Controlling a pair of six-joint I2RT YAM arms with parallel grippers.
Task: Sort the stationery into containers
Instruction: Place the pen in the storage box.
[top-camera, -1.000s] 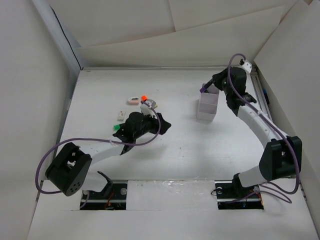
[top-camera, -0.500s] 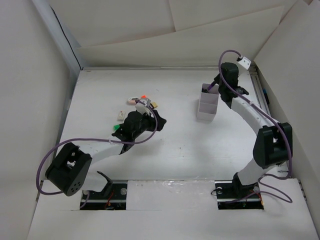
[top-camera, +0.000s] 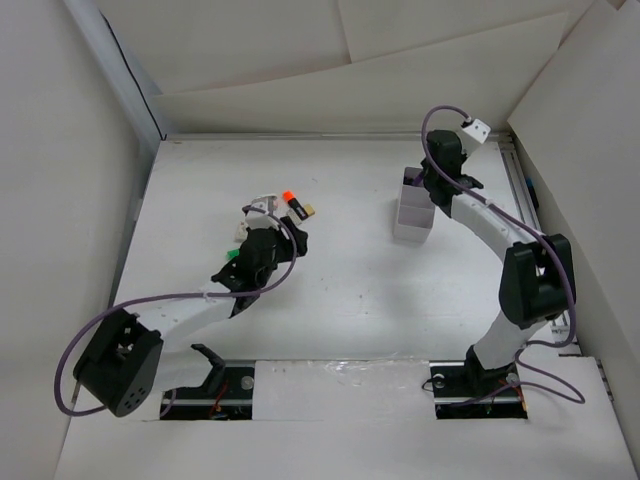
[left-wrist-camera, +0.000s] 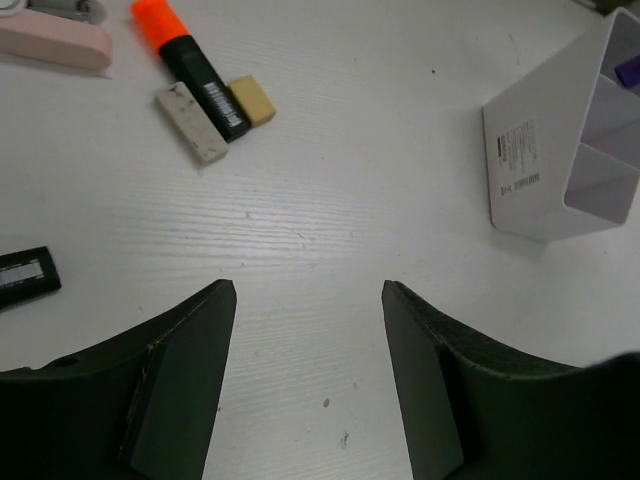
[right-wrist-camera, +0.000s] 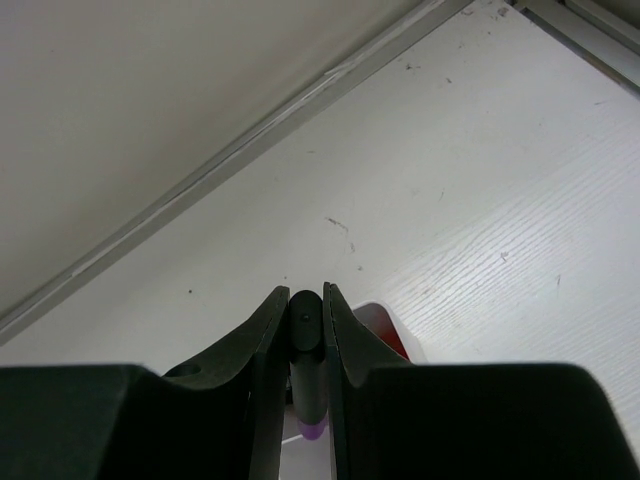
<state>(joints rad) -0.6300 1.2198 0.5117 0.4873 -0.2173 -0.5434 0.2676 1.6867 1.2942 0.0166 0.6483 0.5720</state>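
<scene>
1. The right gripper (right-wrist-camera: 305, 308) pinched the purple marker (right-wrist-camera: 305, 365) over the white box (top-camera: 412, 222), toward the far right corner, probably to drop it in.
2. The left gripper (left-wrist-camera: 308, 295), wide open and empty, faced the orange marker (left-wrist-camera: 188, 60).

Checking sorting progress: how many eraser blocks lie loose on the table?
3. A pink block lies beside the cap of the orange marker; a speckled block and a tan block flank its black body. The left arm may hide others.

On the table (left-wrist-camera: 330, 220) an orange marker (left-wrist-camera: 190, 65) lies touching a speckled eraser (left-wrist-camera: 191, 122) and a beige eraser (left-wrist-camera: 252, 100); a pink eraser (left-wrist-camera: 55, 42) lies near, a box (left-wrist-camera: 525, 170) well apart.
</scene>
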